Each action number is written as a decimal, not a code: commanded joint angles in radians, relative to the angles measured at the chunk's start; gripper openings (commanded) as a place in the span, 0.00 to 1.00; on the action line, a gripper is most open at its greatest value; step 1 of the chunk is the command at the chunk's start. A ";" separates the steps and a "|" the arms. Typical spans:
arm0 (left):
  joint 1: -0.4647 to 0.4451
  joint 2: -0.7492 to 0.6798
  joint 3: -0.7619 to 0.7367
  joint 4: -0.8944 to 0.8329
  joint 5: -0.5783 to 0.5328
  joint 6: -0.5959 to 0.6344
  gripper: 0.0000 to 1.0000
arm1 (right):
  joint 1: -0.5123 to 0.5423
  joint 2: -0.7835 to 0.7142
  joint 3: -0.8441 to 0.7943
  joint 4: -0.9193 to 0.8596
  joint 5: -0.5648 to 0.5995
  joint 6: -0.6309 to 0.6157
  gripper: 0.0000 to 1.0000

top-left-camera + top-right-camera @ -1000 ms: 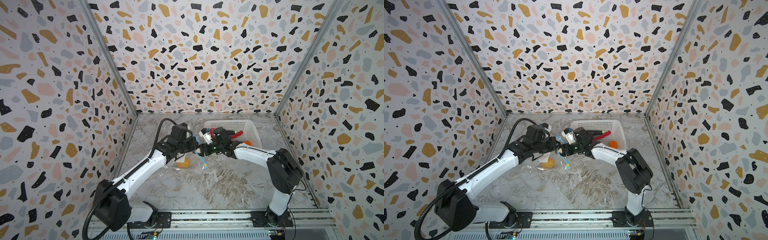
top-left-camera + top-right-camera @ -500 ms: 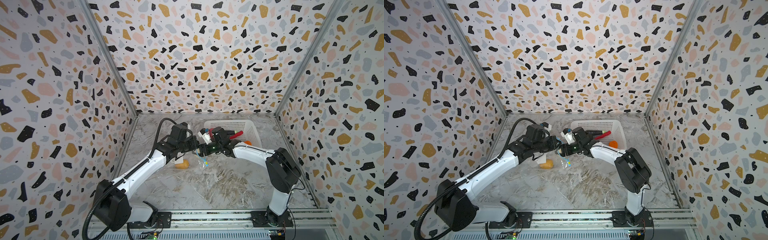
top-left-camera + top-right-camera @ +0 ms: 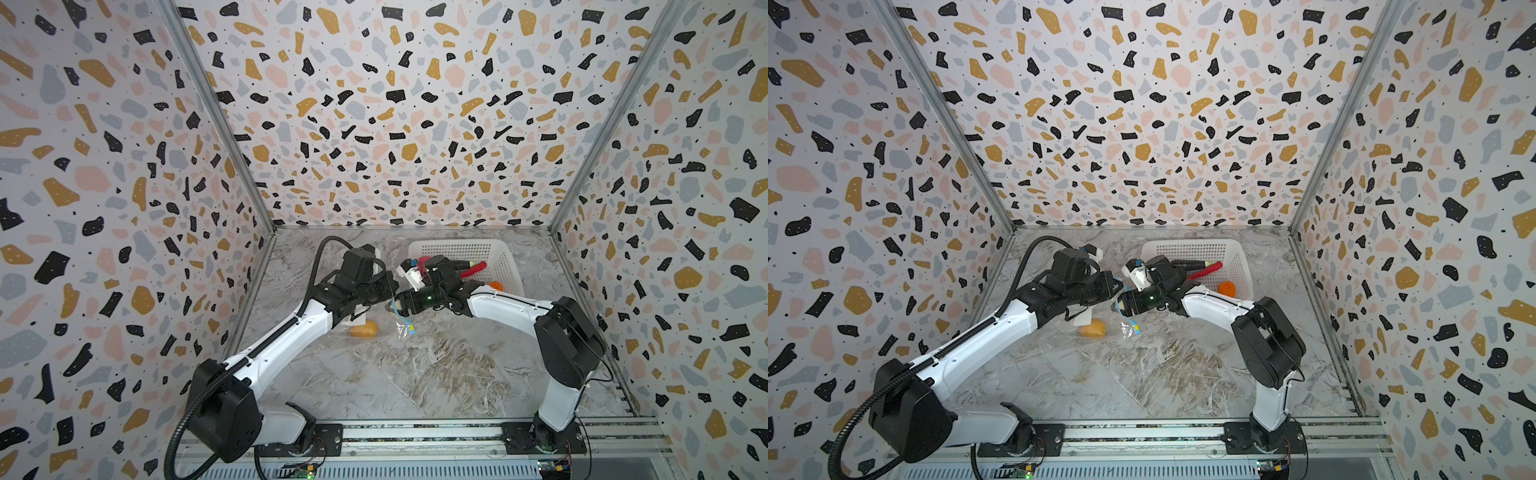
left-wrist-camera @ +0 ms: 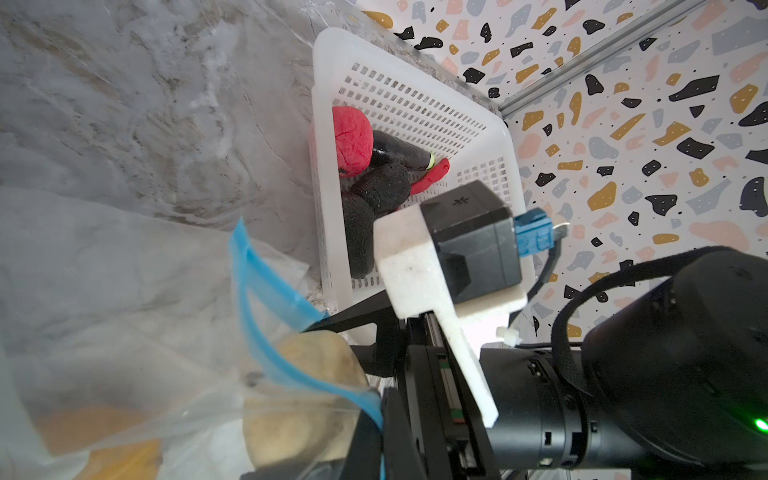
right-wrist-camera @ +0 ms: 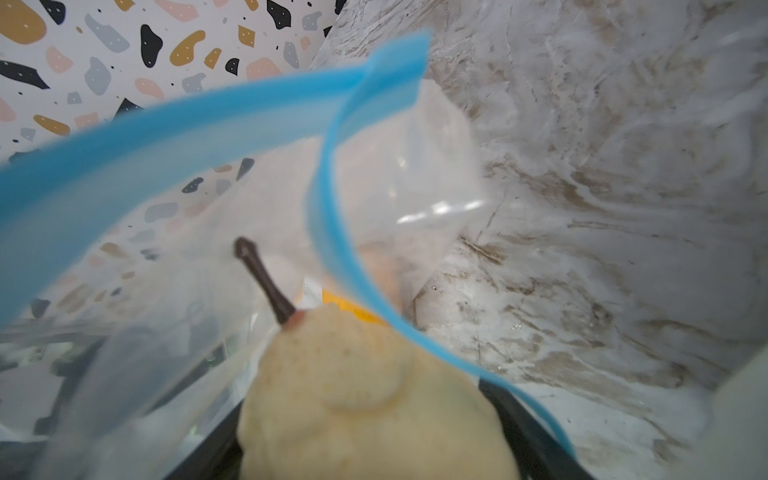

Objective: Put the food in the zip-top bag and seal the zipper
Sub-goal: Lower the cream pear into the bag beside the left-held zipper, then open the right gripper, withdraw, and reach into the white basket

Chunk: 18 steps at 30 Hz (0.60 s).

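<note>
The clear zip-top bag lies crumpled on the marble floor, with a yellow-orange ball inside it. My left gripper is shut on the bag's light-blue zipper and holds the mouth up. My right gripper is at the mouth with a cream ball between its jaws, brown stem pointing into the bag. The zipper's two strips stand apart.
A white perforated basket stands at the back right. It holds a pink-red ball, dark pieces, a red chili and an orange ball. Patterned walls close in on three sides.
My right gripper has edged slightly left and down to the bag's mouth with the cream ball. The left gripper keeps its hold on the zipper edge.
</note>
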<state>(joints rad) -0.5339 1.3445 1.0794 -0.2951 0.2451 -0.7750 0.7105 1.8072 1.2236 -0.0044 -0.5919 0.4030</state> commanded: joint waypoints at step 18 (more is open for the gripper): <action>0.031 -0.022 -0.025 0.046 -0.024 0.006 0.00 | -0.009 -0.226 -0.049 -0.061 0.116 0.011 0.85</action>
<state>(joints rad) -0.5175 1.3380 1.0664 -0.2832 0.2272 -0.7746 0.7025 1.6604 1.1973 -0.0589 -0.5163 0.3973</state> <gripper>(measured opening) 0.046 0.851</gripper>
